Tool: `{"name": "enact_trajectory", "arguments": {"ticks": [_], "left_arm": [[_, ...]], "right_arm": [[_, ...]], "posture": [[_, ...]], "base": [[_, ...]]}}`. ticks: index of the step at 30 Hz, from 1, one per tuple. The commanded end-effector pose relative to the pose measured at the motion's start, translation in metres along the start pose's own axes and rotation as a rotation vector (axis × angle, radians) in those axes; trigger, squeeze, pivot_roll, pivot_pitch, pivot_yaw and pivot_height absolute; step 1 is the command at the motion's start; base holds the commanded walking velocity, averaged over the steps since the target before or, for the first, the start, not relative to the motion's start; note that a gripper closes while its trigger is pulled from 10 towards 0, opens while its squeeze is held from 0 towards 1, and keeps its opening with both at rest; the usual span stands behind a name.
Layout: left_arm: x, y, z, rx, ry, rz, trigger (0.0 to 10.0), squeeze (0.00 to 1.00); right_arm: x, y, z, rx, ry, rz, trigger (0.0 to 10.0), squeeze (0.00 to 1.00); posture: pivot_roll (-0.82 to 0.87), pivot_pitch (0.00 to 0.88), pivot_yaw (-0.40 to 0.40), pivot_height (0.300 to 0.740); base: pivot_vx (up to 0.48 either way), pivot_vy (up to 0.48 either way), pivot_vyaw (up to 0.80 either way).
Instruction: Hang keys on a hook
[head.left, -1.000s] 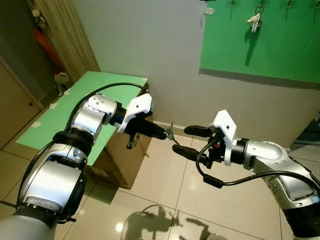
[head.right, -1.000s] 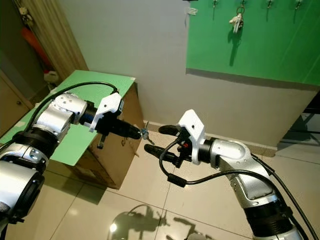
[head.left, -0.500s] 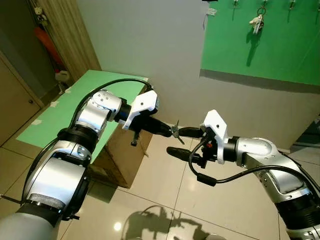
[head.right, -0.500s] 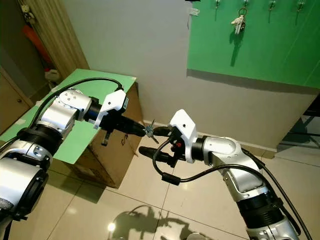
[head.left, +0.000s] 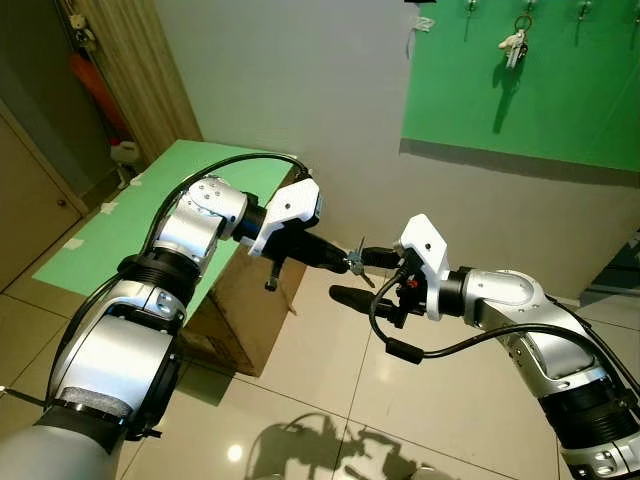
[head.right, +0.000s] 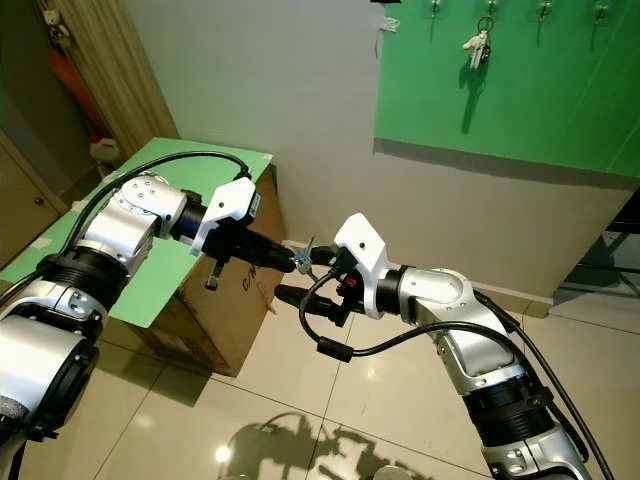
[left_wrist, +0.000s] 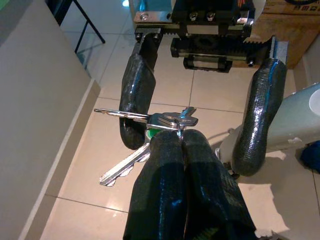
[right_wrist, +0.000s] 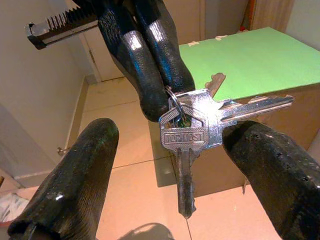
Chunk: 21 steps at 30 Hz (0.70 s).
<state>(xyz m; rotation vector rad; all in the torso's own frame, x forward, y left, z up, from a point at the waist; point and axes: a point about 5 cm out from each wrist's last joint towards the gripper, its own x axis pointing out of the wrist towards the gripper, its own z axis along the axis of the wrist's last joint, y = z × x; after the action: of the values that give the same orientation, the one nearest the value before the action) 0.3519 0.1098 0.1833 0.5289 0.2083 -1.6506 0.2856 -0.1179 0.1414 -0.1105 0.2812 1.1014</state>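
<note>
Closing in from the right, the right hand (head.left: 350, 274) now brackets, fingers spread, the keys (right_wrist: 192, 129) pinched by their ring in the closed left hand (left_wrist: 181, 145) above the floor; light, stiff and dangly, they seem best gripped across the flat heads.

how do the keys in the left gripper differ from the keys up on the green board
The keys in the left gripper are pinched between shut fingers out in mid-air; the keys on the green board hang from a hook.
The held keys fan out sideways; the hung keys dangle straight down in a bunch.
The held keys sit low between the two grippers, inside the open right gripper; the hung keys are high on the wall.
Both are silver.
</note>
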Motion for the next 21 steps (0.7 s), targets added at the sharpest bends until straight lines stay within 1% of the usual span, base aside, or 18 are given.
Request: {"name": "enact_trajectory", "arguments": {"ticks": [1,2,16,21], "left_arm": [[-0.0017,0.0007,0.0049,0.027,0.001,-0.006,10.0,0.0],[-0.0012,0.0006,0.0051,0.027,-0.001,-0.007,10.0,0.0],[-0.0012,-0.0005,0.0024,0.021,0.007,-0.005,10.0,0.0],[-0.0025,-0.0008,0.0008,0.018,0.014,0.004,10.0,0.0]], "right_arm": [[0.0017,-0.002,0.0068,-0.027,-0.015,-0.01,0.6,0.0],[0.0017,-0.0023,0.0072,-0.026,-0.018,-0.012,0.0,0.0],[0.0019,-0.0018,0.0085,-0.014,-0.039,-0.015,0.0,0.0],[-0.0049,-0.0034,0.0063,-0.007,-0.03,-0.034,0.0,0.0]], "posture": [[-0.18,0.0,0.108,0.74],[-0.18,0.0,0.106,0.74],[-0.18,0.0,0.107,0.74],[-0.18,0.0,0.103,0.74]], "base": [[0.0,0.0,0.0],[0.0,0.0,0.0],[0.0,0.0,0.0],[0.0,0.0,0.0]]}}
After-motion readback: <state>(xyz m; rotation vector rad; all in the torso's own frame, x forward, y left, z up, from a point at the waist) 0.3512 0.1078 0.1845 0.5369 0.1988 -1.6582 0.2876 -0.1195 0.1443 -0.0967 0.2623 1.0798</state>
